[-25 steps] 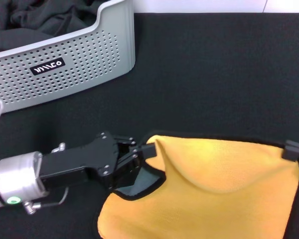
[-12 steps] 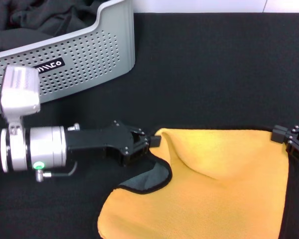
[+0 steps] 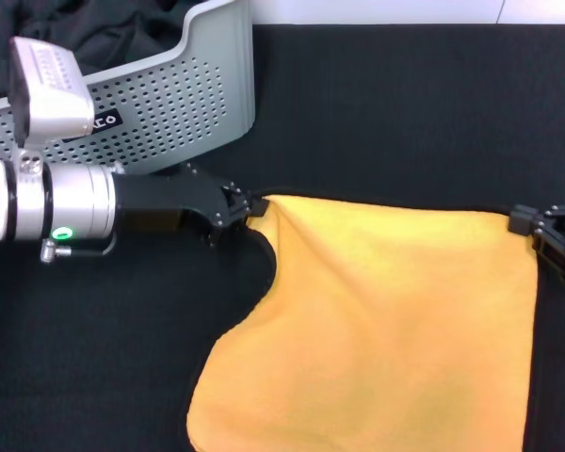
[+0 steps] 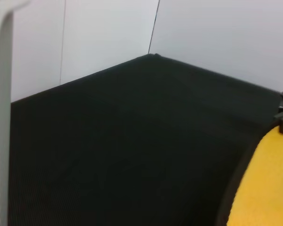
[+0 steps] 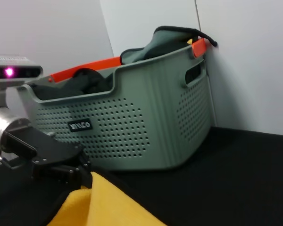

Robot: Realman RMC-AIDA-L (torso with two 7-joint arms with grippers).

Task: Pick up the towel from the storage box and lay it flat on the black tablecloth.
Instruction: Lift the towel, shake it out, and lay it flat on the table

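Stretching between the two grippers, the towel (image 3: 386, 325) now lies with its far edge pulled into a nearly straight line, where half a second ago that edge sagged in a soft dip and a grey flap of its reverse curled out near the left corner; that flap is gone and only the yellow-orange face shows. The left gripper (image 3: 250, 206) has moved farther away from the robot and slightly left, so it now sits just in front of the storage box (image 3: 169, 104), its black fingers pinched shut on the towel's far left corner. The right gripper (image 3: 546, 231) has shifted too and is clamped on the far right corner at the head view's right edge. The towel rests out of the box on the black tablecloth (image 3: 395, 113), which spreads under everything. Counting: one towel, one storage box, one tablecloth, two grippers. Dark cloths (image 5: 174, 40) are heaped inside the box, and an orange strip (image 5: 92, 66) runs along its rim in the right wrist view, which also shows the box's small black label (image 5: 79, 125) and the left gripper (image 5: 80, 175) at the towel's (image 5: 101, 205) corner. In the left wrist view the towel's (image 4: 266, 183) dark-trimmed edge crosses the tablecloth (image 4: 122, 141).
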